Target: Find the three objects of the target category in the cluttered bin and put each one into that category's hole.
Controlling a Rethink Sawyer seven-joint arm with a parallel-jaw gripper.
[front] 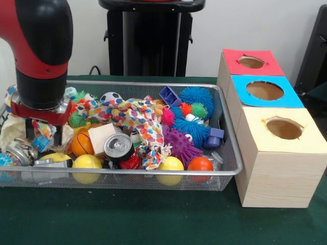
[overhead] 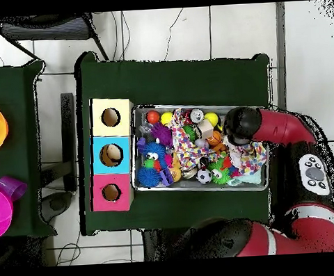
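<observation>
The bin (front: 231,153) is a silver wire-mesh basket packed with toys, and it also shows in the overhead view (overhead: 200,190). My gripper (front: 44,137) hangs down into its left end in the front view. It is open, with dotted cloth showing between its black fingers (front: 59,136). In the overhead view the arm's wrist (overhead: 240,124) covers it. The hole (front: 251,62) is in the red-topped box, farthest from the camera in the row of three. It also shows in the overhead view (overhead: 111,192).
Blue-topped (front: 264,91) and yellow-topped (front: 284,128) boxes stand beside the red one, right of the bin. In the bin lie a dotted cloth (front: 135,115), a can (front: 118,146), yellow balls (front: 87,163), an orange ball (front: 200,164), spiky balls (front: 196,97) and a wooden block (front: 101,137).
</observation>
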